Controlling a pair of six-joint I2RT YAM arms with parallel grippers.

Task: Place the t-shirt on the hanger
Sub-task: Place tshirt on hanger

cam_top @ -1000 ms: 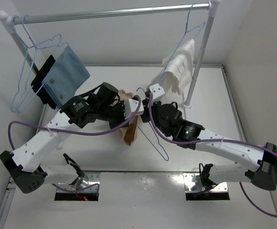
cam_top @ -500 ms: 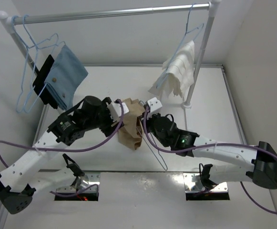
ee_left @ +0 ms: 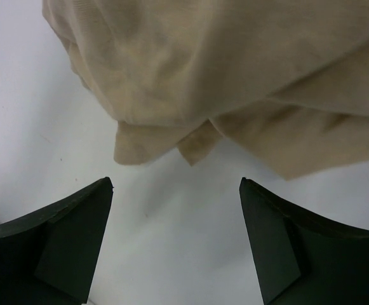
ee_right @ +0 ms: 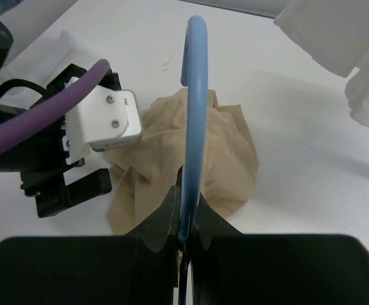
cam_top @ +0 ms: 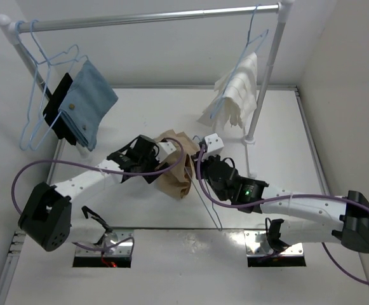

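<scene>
The tan t-shirt (cam_top: pixel 176 166) lies bunched on the white table (cam_top: pixel 279 127). In the left wrist view its folds (ee_left: pixel 235 70) fill the top. My left gripper (ee_left: pixel 174 184) stands open just short of its hem, with only bare table between the fingers. From above, that left gripper (cam_top: pixel 157 169) sits at the shirt's left edge. My right gripper (ee_right: pixel 187 198) is shut on the light-blue hanger (ee_right: pixel 194 95), whose wire rises over the t-shirt (ee_right: pixel 228 152). Seen from above, the hanger (cam_top: pixel 208 202) slants toward the near edge behind the right gripper (cam_top: pixel 195 166).
A clothes rack (cam_top: pixel 152 18) spans the back of the table, its right post (cam_top: pixel 265 82) standing just behind the arms. A white cloth (cam_top: pixel 238 92) hangs on the right. A blue cloth (cam_top: pixel 89 101) and spare hangers (cam_top: pixel 35 121) hang on the left.
My left gripper has opened and let go of the t-shirt, which dropped into a wider heap. The left arm sank low over the table. The right gripper shifted slightly nearer with the hanger.
</scene>
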